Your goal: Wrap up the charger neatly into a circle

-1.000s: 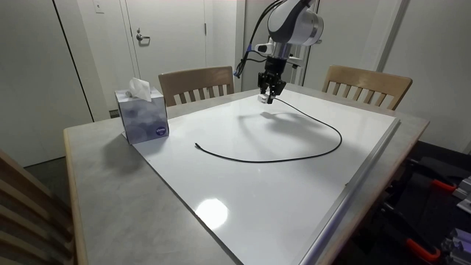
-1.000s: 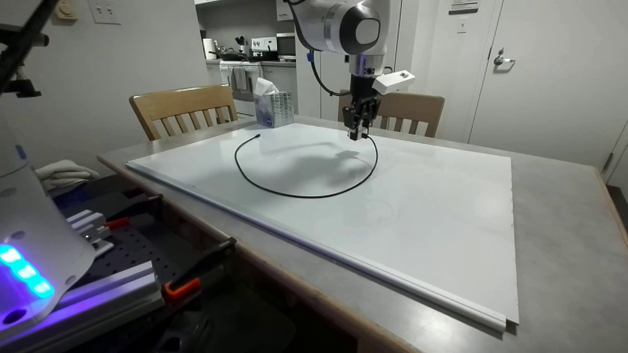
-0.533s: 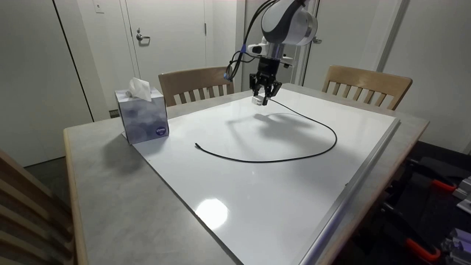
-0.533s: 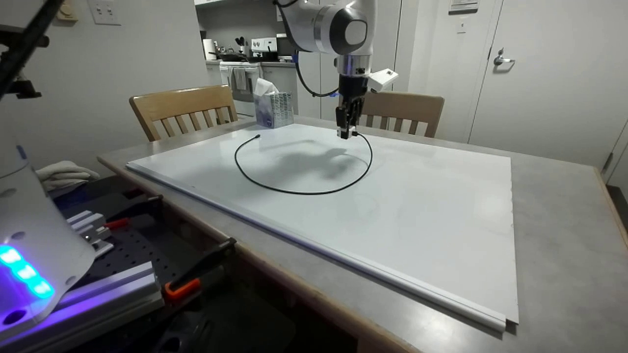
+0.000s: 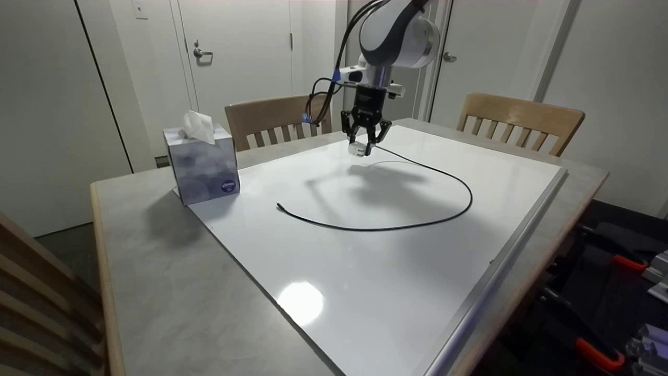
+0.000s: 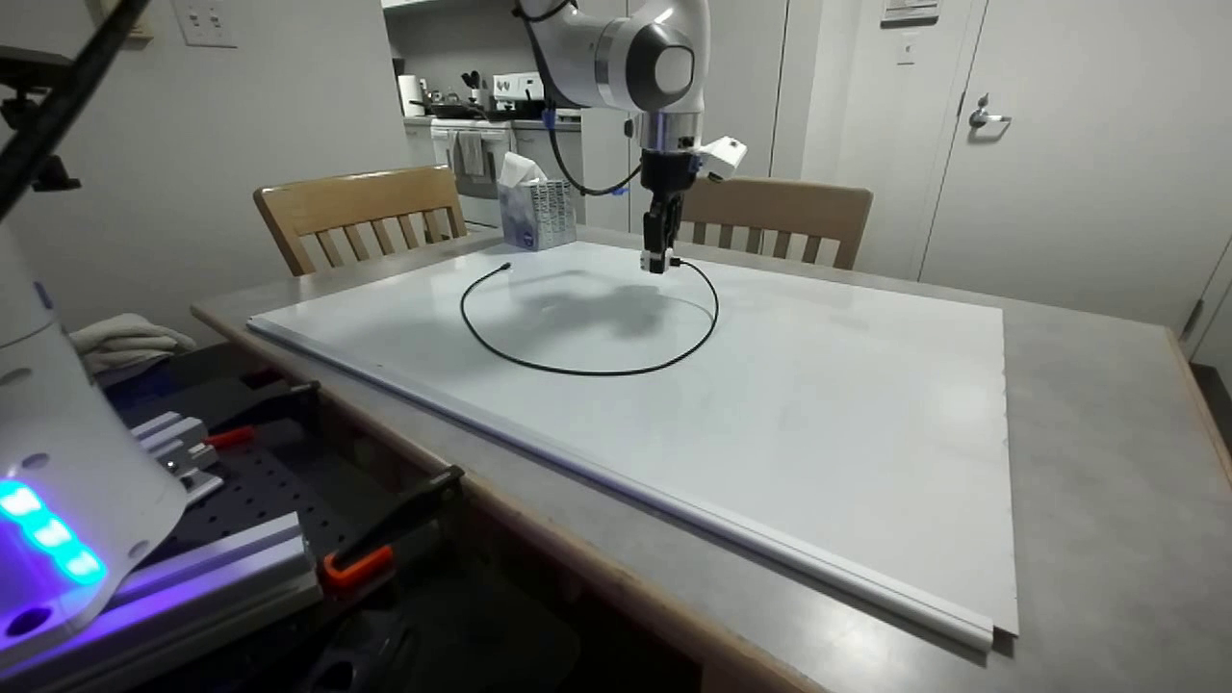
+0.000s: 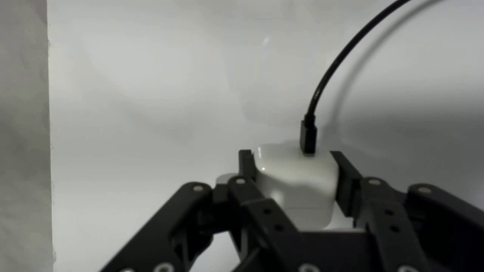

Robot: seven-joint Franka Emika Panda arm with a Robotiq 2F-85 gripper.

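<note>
A glossy whiteboard (image 6: 818,433) covers most of the grey, mottled worktop (image 5: 172,287), which has a wooden trim along its rim. An aluminium rail (image 6: 616,481) runs down the board's long edge on the robot's side. Above the board, toward the opposite long edge, the gripper (image 7: 294,166) has its jaws part-way apart, clamped on both sides of the charger's white power adapter (image 7: 298,177). The adapter hangs clear of the surface, its shadow (image 5: 360,170) lying below. From the adapter the black cable (image 6: 606,373) drops to the board and sweeps round in one wide, unclosed loop; the free plug (image 5: 281,207) lies toward the corner where a Kleenex tissue box (image 5: 206,167) stands, a white tissue (image 5: 198,126) sticking up from it. A round glare (image 5: 301,303) sits by the board's short edge on that side.

A wooden chair (image 5: 282,110) faces the long edge opposite the rail, and slatted chairs (image 6: 356,199) stand at both short edges. In both exterior views white doors (image 5: 245,78) with lever handles (image 5: 203,53) break the pale walls (image 6: 269,106). In an exterior view a kitchen (image 6: 462,58) shows past the worktop's far end: a white stove (image 6: 494,159) with a towel (image 6: 469,154) hung on it and a paper towel roll (image 6: 412,96). Beside the rail-side edge stand the robot's base (image 6: 77,433), glowing with blue lights (image 6: 48,532), and orange-handled clamps (image 6: 358,570).
</note>
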